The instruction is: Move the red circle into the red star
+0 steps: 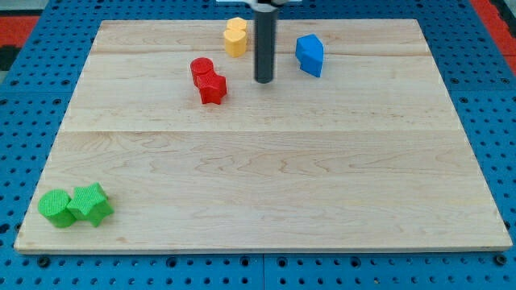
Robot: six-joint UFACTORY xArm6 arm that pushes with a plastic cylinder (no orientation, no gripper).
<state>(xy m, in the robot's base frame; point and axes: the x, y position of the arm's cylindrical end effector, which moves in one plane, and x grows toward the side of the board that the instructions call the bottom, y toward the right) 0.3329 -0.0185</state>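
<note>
The red circle (201,69) sits near the view's top, left of centre, touching the red star (213,88) just below and right of it. My tip (264,81) rests on the board to the right of both red blocks, about a block's width from the star, touching neither.
A yellow block (235,37) stands at the view's top, left of the rod. A blue block (310,55) lies right of the rod. A green circle (56,208) and a green star (91,204) sit together at the bottom left. The wooden board (266,177) lies on a blue pegboard.
</note>
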